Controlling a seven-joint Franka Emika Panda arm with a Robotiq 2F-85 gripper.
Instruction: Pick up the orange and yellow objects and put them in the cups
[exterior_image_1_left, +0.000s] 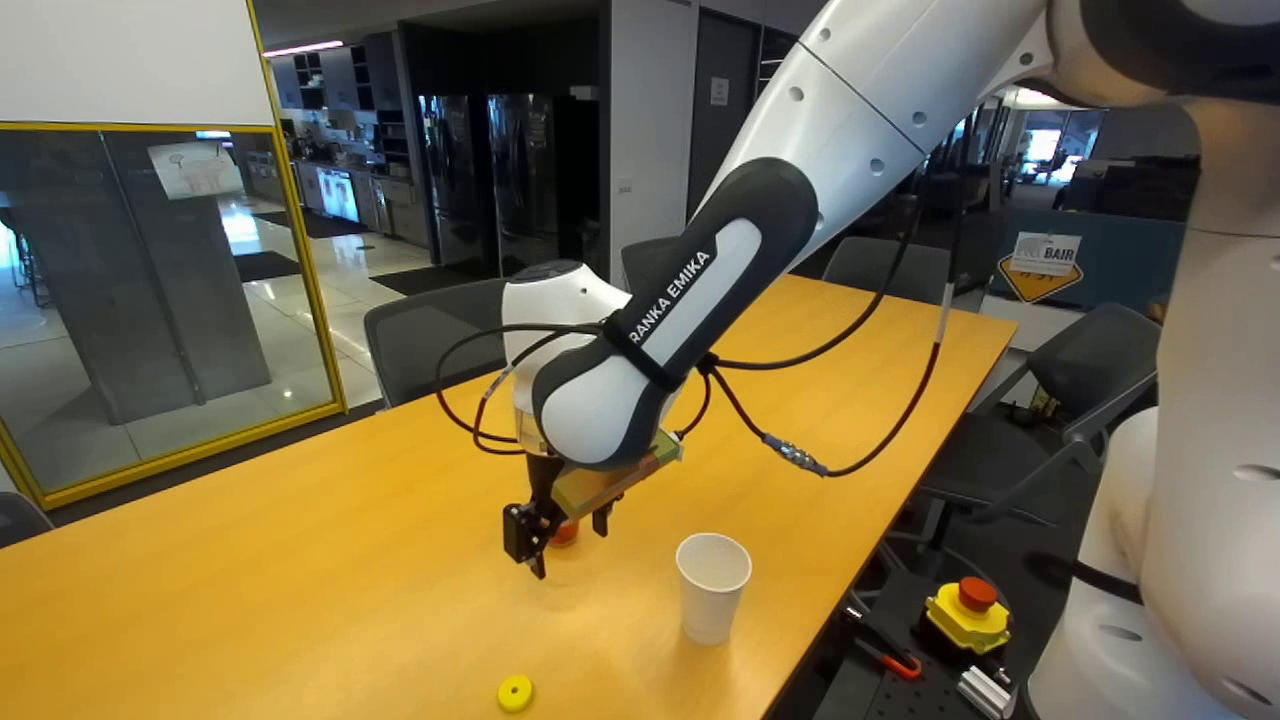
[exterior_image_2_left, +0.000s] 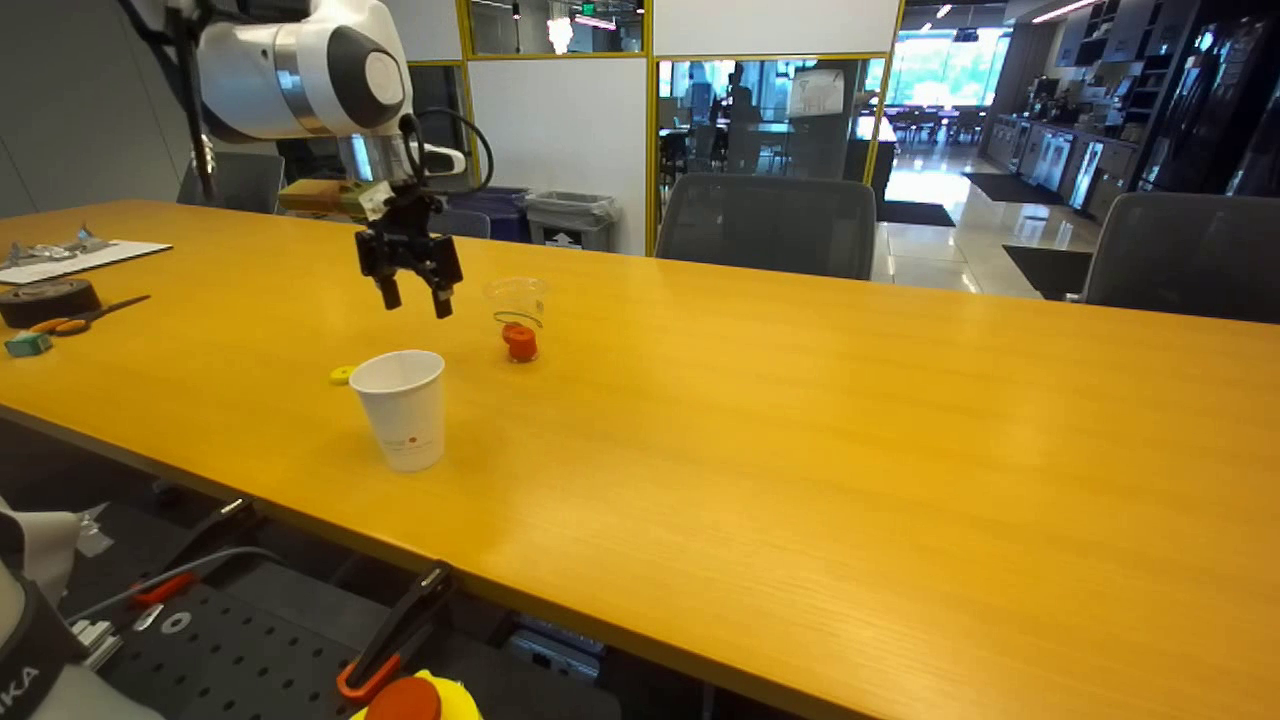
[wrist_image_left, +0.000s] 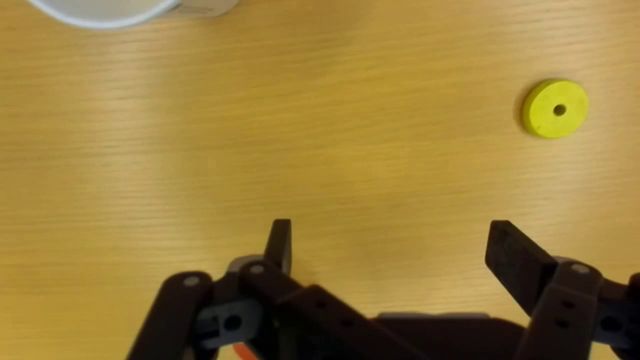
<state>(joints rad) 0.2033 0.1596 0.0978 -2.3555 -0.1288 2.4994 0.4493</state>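
- Evidently the orange pieces (exterior_image_2_left: 521, 344) in sight were dealt with, showing inside the clear cup (exterior_image_2_left: 516, 293); I judged the yellow piece (exterior_image_2_left: 341, 375) came next. From where I stood it lay on the bench (exterior_image_2_left: 850, 430), left of and beyond the white cup (exterior_image_2_left: 404, 425).
- The claw (exterior_image_2_left: 417, 306) hung above the bench, spread wide, gripping nothing; it needed, I reckoned, to travel over the yellow piece, sink and pinch.
- Dark chairs (exterior_image_2_left: 768, 225) lined the wood-grained bench's far side, a kitchen (exterior_image_2_left: 1065, 145) beyond, far right.
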